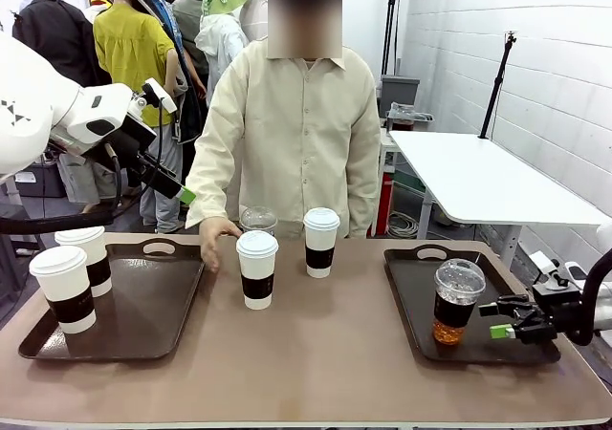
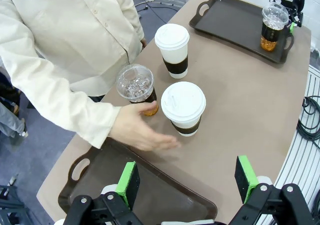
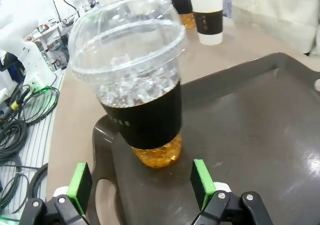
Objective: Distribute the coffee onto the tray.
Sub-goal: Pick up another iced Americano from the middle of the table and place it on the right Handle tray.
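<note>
- The left arm [image 1: 29, 105] has a smooth, rounded white shell with small dark markings on its side, and a black cable [image 1: 57, 222] loops under its wrist.
- The left gripper [image 2: 187, 177] is a black linkage with bright green pads [image 2: 129, 182] on both fingers and round silver screws [image 2: 80, 200] at the joints.
- The right gripper [image 3: 141, 180] has the same black links, screw heads and green pads.
- The right arm [image 1: 598, 306] is white near its wrist, with a black curved hose beside it.
- The person [image 1: 296, 134] wears a cream, collared, button-front shirt with long creased sleeves [image 2: 60, 105].

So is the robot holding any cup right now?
No, nothing. Both jaws are open; the dome-lidded iced coffee cup stands free on its tray before the right jaws.
</note>
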Controlling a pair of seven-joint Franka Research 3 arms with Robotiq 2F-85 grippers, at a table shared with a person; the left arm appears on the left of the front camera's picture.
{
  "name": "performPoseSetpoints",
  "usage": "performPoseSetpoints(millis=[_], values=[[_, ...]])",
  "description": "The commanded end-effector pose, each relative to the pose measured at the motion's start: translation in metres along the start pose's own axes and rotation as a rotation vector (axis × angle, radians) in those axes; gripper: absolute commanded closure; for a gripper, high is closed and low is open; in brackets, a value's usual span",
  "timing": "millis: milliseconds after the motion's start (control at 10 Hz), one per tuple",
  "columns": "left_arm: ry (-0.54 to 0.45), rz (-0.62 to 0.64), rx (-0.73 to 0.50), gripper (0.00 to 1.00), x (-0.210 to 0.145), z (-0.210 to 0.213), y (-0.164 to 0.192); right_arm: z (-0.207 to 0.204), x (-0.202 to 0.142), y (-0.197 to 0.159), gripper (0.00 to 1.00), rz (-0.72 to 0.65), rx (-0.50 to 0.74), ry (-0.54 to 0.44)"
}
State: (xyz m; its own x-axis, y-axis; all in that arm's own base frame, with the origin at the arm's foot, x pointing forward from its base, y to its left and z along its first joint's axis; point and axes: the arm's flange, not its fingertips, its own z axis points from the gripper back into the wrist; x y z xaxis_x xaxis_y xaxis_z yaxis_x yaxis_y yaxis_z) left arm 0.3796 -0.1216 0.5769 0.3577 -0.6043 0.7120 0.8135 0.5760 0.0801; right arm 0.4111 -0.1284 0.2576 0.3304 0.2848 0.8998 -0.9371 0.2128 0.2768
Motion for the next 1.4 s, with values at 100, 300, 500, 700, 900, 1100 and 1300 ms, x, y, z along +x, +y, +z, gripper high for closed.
performPoseSetpoints(millis=[100,300,500,700,900,1100,1300], values=[[-0.002,0.004,-0.004,0.0,-0.001,-0.001,0.001,0.029,0.016,-0.037,0.0,-0.026,-0.076,0.008],[-0.002,0.004,-0.004,0.0,-0.001,-0.001,0.001,0.039,0.034,-0.063,0.0,-0.017,-0.11,0.012],[-0.002,0.004,-0.004,0.0,-0.001,-0.001,0.001,0.034,0.051,-0.091,0.0,0.056,-0.172,0.015],[-0.002,0.004,-0.004,0.0,-0.001,-0.001,0.001,0.015,0.058,-0.116,0.0,0.128,-0.158,-0.03],[-0.002,0.004,-0.004,0.0,-0.001,-0.001,0.001,0.002,0.065,-0.142,0.0,0.167,-0.119,-0.036],[-0.002,0.004,-0.004,0.0,-0.001,-0.001,0.001,-0.013,0.074,-0.16,0.0,0.192,-0.067,-0.031],[-0.002,0.004,-0.004,0.0,-0.001,-0.001,0.001,-0.032,0.085,-0.174,0.0,0.2,-0.027,-0.027]])
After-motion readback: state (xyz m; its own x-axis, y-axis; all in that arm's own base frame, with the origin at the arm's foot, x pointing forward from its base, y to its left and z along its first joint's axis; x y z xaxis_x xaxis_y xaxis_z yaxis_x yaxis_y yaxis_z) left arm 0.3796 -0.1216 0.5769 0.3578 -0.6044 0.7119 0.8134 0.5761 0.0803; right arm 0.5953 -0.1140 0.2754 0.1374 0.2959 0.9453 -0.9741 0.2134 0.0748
